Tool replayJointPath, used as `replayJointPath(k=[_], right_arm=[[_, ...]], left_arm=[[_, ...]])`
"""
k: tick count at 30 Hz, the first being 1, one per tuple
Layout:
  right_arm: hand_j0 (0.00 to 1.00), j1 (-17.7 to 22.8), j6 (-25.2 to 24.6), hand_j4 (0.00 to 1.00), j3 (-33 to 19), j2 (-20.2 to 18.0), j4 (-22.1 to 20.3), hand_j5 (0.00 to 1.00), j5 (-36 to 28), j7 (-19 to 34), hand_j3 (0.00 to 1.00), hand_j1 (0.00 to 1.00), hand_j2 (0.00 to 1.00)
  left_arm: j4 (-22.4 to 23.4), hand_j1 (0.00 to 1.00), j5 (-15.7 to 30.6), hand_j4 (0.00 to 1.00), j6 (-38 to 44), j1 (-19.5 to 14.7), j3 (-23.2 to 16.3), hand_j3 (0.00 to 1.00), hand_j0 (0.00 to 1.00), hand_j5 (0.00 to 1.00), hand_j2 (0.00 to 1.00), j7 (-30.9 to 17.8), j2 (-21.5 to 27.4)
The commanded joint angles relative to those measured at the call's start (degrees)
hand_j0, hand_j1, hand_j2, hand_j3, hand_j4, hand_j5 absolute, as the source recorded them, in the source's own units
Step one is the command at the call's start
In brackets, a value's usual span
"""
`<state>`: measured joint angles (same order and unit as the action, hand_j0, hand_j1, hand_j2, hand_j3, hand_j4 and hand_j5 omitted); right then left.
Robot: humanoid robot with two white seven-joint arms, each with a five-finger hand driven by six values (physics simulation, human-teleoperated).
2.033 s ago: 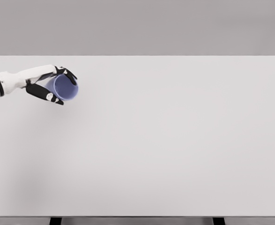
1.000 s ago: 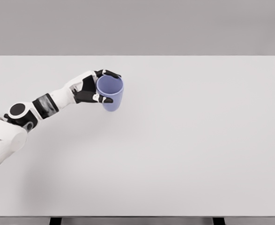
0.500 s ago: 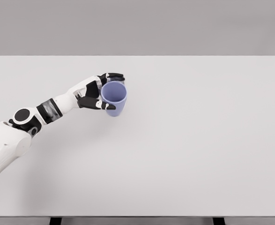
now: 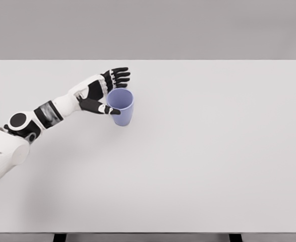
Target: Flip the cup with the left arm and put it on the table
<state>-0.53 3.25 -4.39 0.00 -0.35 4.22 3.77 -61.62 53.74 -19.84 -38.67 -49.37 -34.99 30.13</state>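
A light blue cup (image 4: 121, 107) stands upright on the white table (image 4: 198, 151), mouth up, left of the middle. My left hand (image 4: 113, 91) is just left of and behind the cup. Its fingers (image 4: 119, 75) are spread out behind the rim and the thumb (image 4: 107, 109) lies along the cup's left side. The hand is open and the fingers no longer wrap the cup. The white left arm (image 4: 42, 117) reaches in from the lower left.
The table's far edge (image 4: 148, 60) runs just behind the hand. Black table legs (image 4: 60, 237) show at the bottom edge.
The cup was carried right from the far left and turned from tilted to upright. In the last half second the fingers spread away from its rim, leaving it standing.
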Motion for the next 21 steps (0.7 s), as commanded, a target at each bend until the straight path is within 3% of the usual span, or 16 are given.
replayJointPath(k=[1, 3, 13, 16, 18, 21], right_arm=[[1.0, 0.0, 0.0, 1.0, 0.0, 0.0, 0.0, 1.0, 0.0, 0.0, 1.0, 1.0, 1.0], [1.0, 0.1, 0.0, 1.0, 0.0, 0.0, 0.0, 1.0, 0.0, 0.0, 1.0, 1.0, 1.0], [1.0, 0.1, 0.0, 1.0, 0.0, 0.0, 0.0, 1.0, 0.0, 0.0, 1.0, 1.0, 1.0], [1.0, 0.0, 0.0, 1.0, 0.0, 0.0, 0.0, 1.0, 0.0, 0.0, 1.0, 1.0, 1.0], [1.0, 0.1, 0.0, 1.0, 0.0, 0.0, 0.0, 1.0, 0.0, 0.0, 1.0, 1.0, 1.0], [1.0, 0.1, 0.0, 1.0, 0.0, 0.0, 0.0, 1.0, 0.0, 0.0, 1.0, 1.0, 1.0]], left_arm=[[-2.2, 1.0, 0.5, 1.0, -0.6, 0.0, 0.7, 1.0, 1.0, 1.0, 1.0, 0.0, 1.2], [-4.8, 1.0, 0.5, 1.0, -0.8, -0.3, 1.7, 1.0, 1.0, 1.0, 1.0, 0.0, 3.0], [-4.5, 1.0, -0.6, 1.0, -2.9, -6.5, 1.7, 1.0, 1.0, 1.0, 1.0, 0.0, 13.1], [-3.3, 1.0, -21.3, 1.0, -3.4, -9.4, 1.6, 1.0, 1.0, 1.0, 1.0, 0.0, 16.3], [-3.2, 1.0, -37.5, 1.0, -7.2, -10.0, 1.7, 1.0, 1.0, 1.0, 1.0, 0.0, 16.6], [-3.2, 1.0, -56.5, 1.0, -10.4, -10.0, 1.4, 1.0, 1.0, 1.0, 1.0, 0.0, 17.0]])
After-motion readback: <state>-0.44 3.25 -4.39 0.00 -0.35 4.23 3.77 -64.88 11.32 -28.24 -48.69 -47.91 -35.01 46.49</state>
